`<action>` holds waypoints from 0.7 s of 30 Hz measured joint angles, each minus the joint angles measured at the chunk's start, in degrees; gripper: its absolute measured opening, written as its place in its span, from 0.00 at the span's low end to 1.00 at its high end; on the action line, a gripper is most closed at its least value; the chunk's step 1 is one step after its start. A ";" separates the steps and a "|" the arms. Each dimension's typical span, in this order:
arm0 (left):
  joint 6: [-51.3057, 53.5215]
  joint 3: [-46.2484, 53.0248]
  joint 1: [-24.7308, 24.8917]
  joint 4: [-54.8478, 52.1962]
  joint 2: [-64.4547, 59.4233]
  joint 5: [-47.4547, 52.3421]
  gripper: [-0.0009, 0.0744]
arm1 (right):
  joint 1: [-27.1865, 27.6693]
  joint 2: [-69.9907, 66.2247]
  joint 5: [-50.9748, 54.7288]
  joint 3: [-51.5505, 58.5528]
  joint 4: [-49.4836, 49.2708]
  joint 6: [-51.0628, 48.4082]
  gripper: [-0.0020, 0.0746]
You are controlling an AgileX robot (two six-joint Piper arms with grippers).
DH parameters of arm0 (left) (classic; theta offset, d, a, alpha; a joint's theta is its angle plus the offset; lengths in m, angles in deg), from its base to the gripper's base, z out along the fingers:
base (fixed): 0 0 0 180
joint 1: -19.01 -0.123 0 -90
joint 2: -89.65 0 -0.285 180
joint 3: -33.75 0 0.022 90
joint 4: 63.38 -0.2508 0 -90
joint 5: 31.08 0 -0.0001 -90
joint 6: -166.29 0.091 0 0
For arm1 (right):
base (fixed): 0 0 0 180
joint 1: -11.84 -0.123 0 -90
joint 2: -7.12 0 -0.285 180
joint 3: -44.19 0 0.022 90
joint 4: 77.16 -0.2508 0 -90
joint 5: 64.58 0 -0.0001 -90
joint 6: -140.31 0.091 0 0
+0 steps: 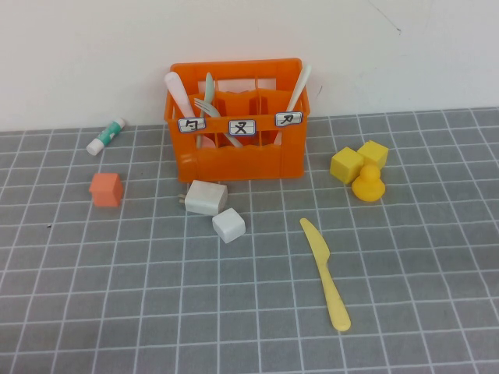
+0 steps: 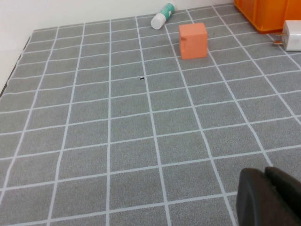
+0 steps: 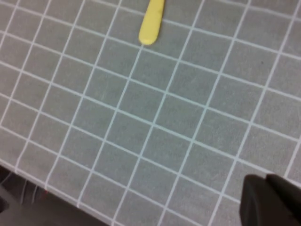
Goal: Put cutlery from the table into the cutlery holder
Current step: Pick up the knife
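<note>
The pale-yellow knife (image 1: 326, 273) lies flat on the grey gridded table (image 1: 421, 312), right of centre and in front of the orange cutlery holder (image 1: 238, 160). The holder stands at the back with white and pale-green utensils in its compartments. Neither arm shows in the high view. In the left wrist view my left gripper (image 2: 265, 173) is shut and empty, low over bare table, far from the holder's corner (image 2: 268, 14). In the right wrist view my right gripper (image 3: 266, 179) is shut and empty, with the knife's handle end (image 3: 152, 21) some squares away.
An orange cube (image 1: 106, 189) and a green-white glue stick (image 1: 106, 135) lie at the left. A white charger (image 1: 205, 197) and a white cube (image 1: 228, 225) sit before the holder. Yellow cubes (image 1: 347, 164) and a yellow duck (image 1: 367, 184) are at the right. The table's front edge (image 3: 42, 186) shows.
</note>
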 joint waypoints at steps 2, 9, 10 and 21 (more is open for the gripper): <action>0.00 0.00 0.00 0.00 0.00 0.00 0.01 | -0.11 -3.05 0.42 -1.85 0.44 1.20 0.02; 0.00 0.00 0.00 0.10 0.00 0.00 0.01 | -9.78 -12.15 0.65 -5.91 11.68 13.01 0.02; 0.00 0.00 0.00 0.10 0.00 0.00 0.01 | -12.94 -13.45 0.65 -6.24 13.70 15.26 0.02; 0.24 0.00 0.00 0.10 0.00 0.00 0.01 | -33.75 -32.36 0.32 -15.61 29.61 31.60 0.02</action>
